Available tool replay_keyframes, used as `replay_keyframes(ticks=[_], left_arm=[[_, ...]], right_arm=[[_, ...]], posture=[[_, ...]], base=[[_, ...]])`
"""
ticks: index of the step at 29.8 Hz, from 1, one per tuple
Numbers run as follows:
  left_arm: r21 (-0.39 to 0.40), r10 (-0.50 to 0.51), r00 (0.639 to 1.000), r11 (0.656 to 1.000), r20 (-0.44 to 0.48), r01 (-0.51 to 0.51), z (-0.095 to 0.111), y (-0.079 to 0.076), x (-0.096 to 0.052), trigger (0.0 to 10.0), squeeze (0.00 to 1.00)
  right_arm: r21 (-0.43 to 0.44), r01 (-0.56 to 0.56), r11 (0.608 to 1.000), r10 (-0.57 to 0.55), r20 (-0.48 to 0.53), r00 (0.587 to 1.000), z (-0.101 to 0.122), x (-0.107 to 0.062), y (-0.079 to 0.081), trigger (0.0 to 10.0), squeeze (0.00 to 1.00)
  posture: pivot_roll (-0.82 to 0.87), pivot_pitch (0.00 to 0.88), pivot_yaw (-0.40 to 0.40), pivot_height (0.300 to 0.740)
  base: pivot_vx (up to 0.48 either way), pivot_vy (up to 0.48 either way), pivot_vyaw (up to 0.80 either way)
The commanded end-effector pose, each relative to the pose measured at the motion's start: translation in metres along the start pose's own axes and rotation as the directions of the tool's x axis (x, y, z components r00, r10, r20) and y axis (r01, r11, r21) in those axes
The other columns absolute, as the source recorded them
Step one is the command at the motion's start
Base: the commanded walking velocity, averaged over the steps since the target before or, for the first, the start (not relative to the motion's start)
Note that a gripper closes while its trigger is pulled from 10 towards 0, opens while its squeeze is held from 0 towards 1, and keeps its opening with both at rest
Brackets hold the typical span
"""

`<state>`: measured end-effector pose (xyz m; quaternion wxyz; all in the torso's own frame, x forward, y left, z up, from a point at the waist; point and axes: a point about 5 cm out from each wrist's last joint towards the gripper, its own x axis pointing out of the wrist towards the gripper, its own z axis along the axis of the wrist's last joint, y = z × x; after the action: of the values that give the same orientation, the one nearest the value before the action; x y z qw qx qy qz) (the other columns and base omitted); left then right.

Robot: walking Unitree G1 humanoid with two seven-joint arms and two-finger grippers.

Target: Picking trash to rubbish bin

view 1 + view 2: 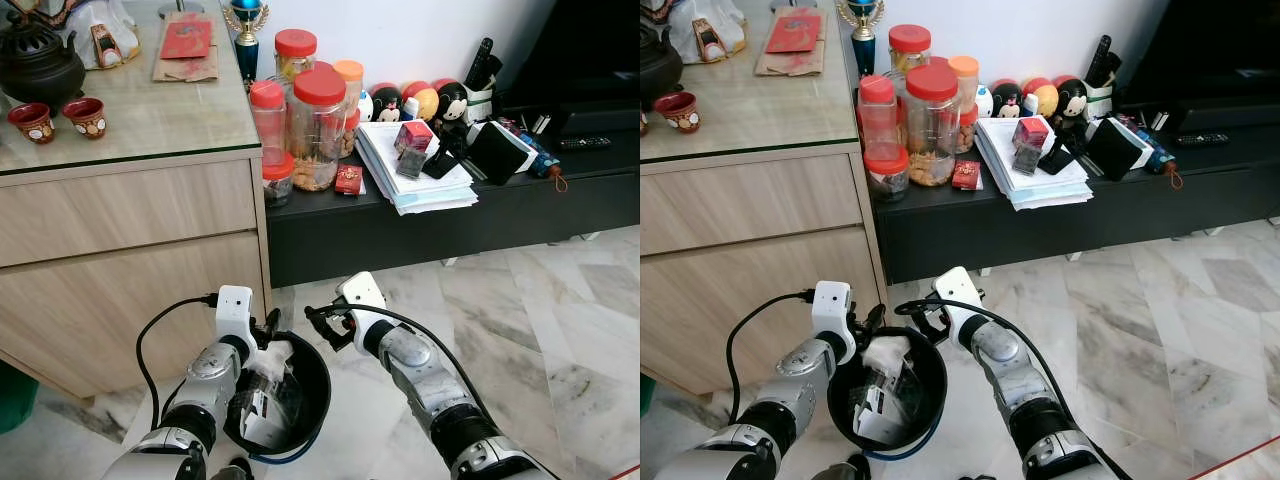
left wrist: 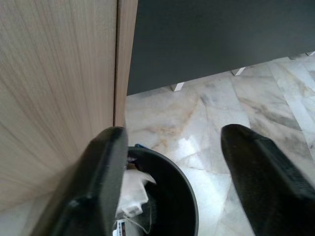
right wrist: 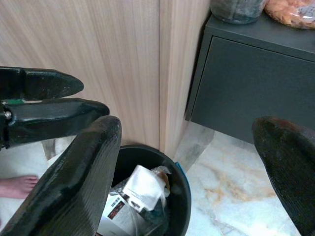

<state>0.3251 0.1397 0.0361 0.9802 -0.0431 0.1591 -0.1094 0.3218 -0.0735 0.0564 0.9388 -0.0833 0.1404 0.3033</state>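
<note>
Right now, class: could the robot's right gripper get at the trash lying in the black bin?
Probably yes. The right gripper hangs open just beside the black bin's rim, the trash lies uncovered, and nothing stands between them.

Wooden cabinet crowds the bin; marble floor lies open.

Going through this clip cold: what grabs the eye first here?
The black rubbish bin on the marble floor, stuffed with white paper trash, sits between the left gripper and right gripper, both open at its rim. Behind, red-lidded jars crowd the dark low console beside the wooden cabinet.
</note>
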Motion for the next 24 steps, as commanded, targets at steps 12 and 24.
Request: replay_keyframes(ticks=[12,24], left_arm=[[0.017,0.187,0.97,0.982,-0.157,-0.187,-0.051,0.017,-0.025,10.0,0.0],[0.112,0.421,0.859,0.907,-0.292,-0.406,-0.099,0.045,-0.066,10.0,0.0]], right_arm=[[0.037,0.032,0.999,-0.03,-0.06,0.998,-0.024,-0.007,-0.002,10.0,0.0],[0.11,0.222,0.969,-0.172,-0.345,0.923,-0.108,-0.055,-0.02,10.0,0.0]], posture=[[0.01,0.138,-0.101,0.74],[0.03,0.134,-0.1,0.74]], base=[[0.0,0.0,0.0],[0.0,0.0,0.0]])
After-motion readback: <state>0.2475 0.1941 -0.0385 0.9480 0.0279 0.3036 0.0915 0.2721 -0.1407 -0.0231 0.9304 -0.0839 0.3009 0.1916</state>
